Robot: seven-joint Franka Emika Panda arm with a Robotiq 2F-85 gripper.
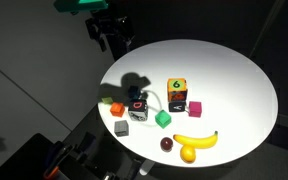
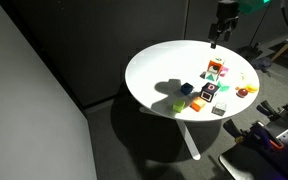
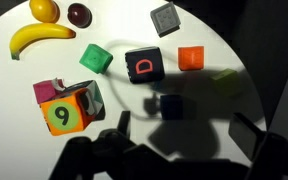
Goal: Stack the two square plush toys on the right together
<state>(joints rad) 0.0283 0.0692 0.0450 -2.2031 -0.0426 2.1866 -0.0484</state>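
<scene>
My gripper (image 1: 112, 35) hung high over the edge of the round white table (image 1: 234, 80), holding nothing; its fingers were dark blurs in the wrist view, and they stood fully open. The multicoloured cube (image 3: 66, 112) with its "6" sat near the middle, stacked on another cube, with a pink cube (image 3: 46, 91) beside the lower one. The black cube (image 3: 143, 66) lay a little apart, between a green cube (image 3: 96, 58) and an orange one (image 3: 191, 58).

I judged crowding the main risk: descending fingers could nudge those neighbours.

I counted one banana (image 3: 37, 37), nine cubes including a grey one (image 3: 165, 19), and two small round fruits (image 3: 44, 9).
</scene>
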